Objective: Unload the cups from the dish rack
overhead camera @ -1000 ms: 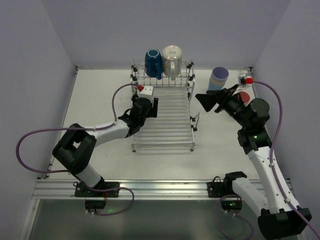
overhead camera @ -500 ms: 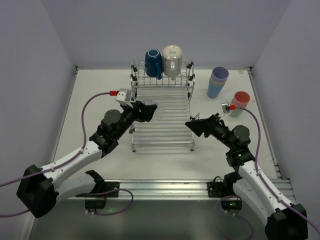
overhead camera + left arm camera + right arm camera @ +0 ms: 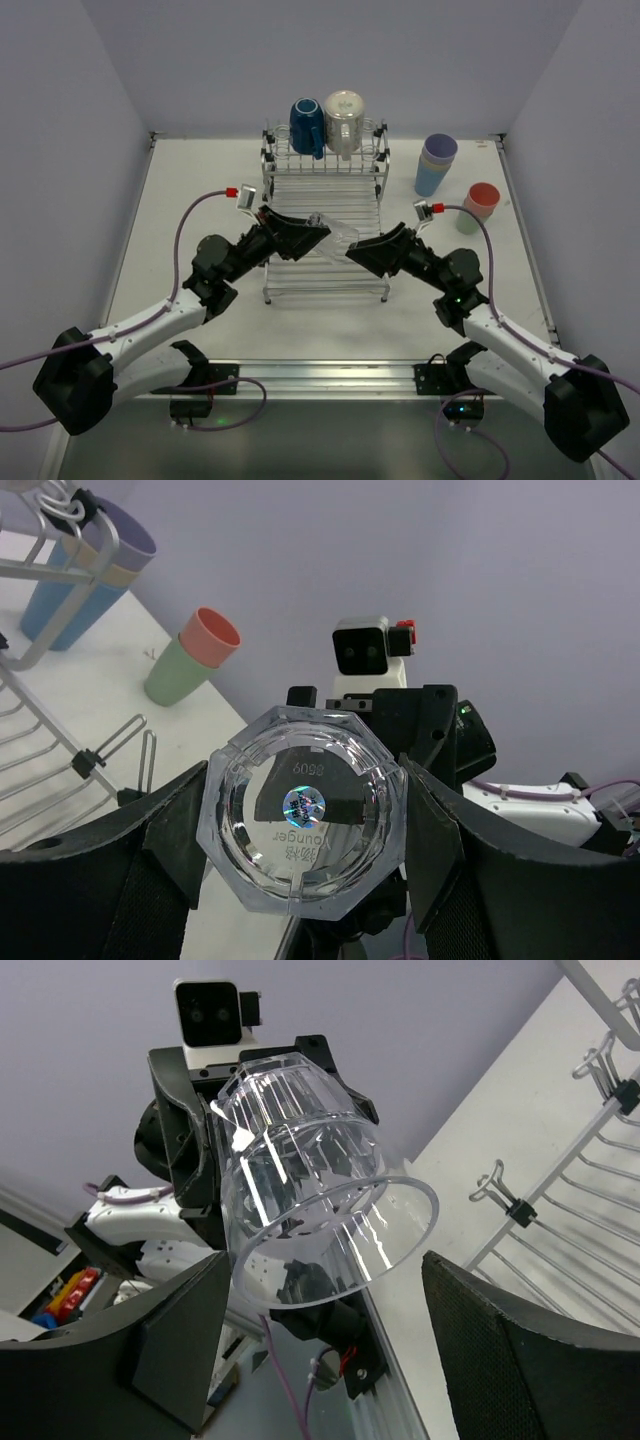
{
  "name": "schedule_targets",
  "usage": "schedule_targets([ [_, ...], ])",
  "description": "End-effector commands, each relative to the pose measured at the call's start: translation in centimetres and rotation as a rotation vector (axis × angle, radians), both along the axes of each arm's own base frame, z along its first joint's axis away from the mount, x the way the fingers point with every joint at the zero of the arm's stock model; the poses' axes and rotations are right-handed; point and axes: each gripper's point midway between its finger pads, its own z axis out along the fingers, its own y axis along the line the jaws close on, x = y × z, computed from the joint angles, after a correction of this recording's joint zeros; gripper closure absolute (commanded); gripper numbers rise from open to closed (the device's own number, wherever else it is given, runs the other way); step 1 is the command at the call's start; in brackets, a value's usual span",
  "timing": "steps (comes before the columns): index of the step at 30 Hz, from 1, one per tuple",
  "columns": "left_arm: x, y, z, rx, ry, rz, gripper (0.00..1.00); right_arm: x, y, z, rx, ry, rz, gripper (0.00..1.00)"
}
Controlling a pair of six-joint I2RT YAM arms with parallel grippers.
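Observation:
A clear cup (image 3: 337,229) hangs tilted on its side above the dish rack (image 3: 325,190), with my left gripper (image 3: 312,232) shut on it near its base. The left wrist view shows its faceted bottom (image 3: 305,820) pinched between both fingers (image 3: 170,835). My right gripper (image 3: 358,250) is open and faces the cup's mouth. In the right wrist view the rim (image 3: 330,1225) lies ahead of the spread fingers (image 3: 520,1350), touching neither. A dark-blue mug (image 3: 306,126) and a glass mug (image 3: 343,122) stand upside down on the rack's raised far tier.
A stack of lavender, tan and light blue cups (image 3: 436,163) stands right of the rack, and a pink cup on a green one (image 3: 480,205) sits nearer the right wall. The rack's wire handle (image 3: 392,243) juts out on its right side.
The left arm lifted the clear cup off the rack and turned it rightward. The right arm swung in from the far right and now faces the cup's open end.

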Motion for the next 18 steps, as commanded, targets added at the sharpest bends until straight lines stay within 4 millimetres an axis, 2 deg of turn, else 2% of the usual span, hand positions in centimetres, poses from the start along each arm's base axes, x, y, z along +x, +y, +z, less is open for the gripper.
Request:
schedule_targets([
  [1, -2.5, -0.3, 4.0, -0.13, -0.092, -0.097, 0.61, 0.6, 0.1, 5.2, 0.115, -0.128, -0.014, 0.21],
  [2, -2.4, -0.6, 3.7, -0.125, -0.085, -0.098, 0.61, 0.4, 0.2, 6.4, 0.14, -0.161, -0.002, 0.25],
  [4, -2.5, -1.0, 3.3, -0.114, -0.083, -0.102, 0.61, 0.5, 0.5, 7.0, 0.162, -0.16, 0.018, 0.44],
  [5, -2.3, -1.2, 2.7, -0.104, -0.072, -0.1, 0.61, 0.4, 0.5, 8.1, 0.184, -0.189, 0.023, 0.54],
  [7, -2.2, -1.4, 2.1, -0.093, -0.067, -0.094, 0.58, 0.6, 0.7, 8.5, 0.195, -0.189, 0.029, 0.69],
  [10, -2.2, -1.6, 1.7, -0.08, -0.068, -0.093, 0.39, 1.3, 0.6, 9.0, 0.209, -0.183, 0.002, 0.95],
  [11, -2.2, -1.6, 1.6, -0.072, -0.065, -0.093, 0.25, 1.5, 0.5, 9.0, 0.207, -0.179, -0.015, 0.98],
  [13, -2.1, -1.5, 1.5, -0.041, -0.078, -0.079, 0.13, 2.0, 0.3, 8.3, 0.165, -0.146, -0.052, 1.0],
  [14, -2.3, -1.1, 2.2, -0.035, -0.099, -0.064, 0.05, 2.4, 0.1, 8.0, 0.12, -0.169, -0.089, 1.0],
  [15, -1.6, -0.8, 1.8, 0.011, -0.074, -0.028, 0.03, 2.9, -0.2, 7.8, 0.084, -0.172, -0.129, 1.0],
  [16, -1.8, -0.2, 2.5, 0.039, -0.123, 0.0, 0.01, 2.9, -0.5, 6.9, 0.001, -0.119, -0.157, 1.0],
  [17, -1.7, 0.2, 2.8, 0.065, -0.132, 0.022, 0.0, 3.4, -1.0, 5.9, -0.094, -0.149, -0.207, 1.0],
  [18, -1.1, 0.6, 1.1, 0.149, -0.083, 0.059, 0.0, 4.5, -2.2, 5.5, -0.157, -0.143, -0.298, 1.0],
])
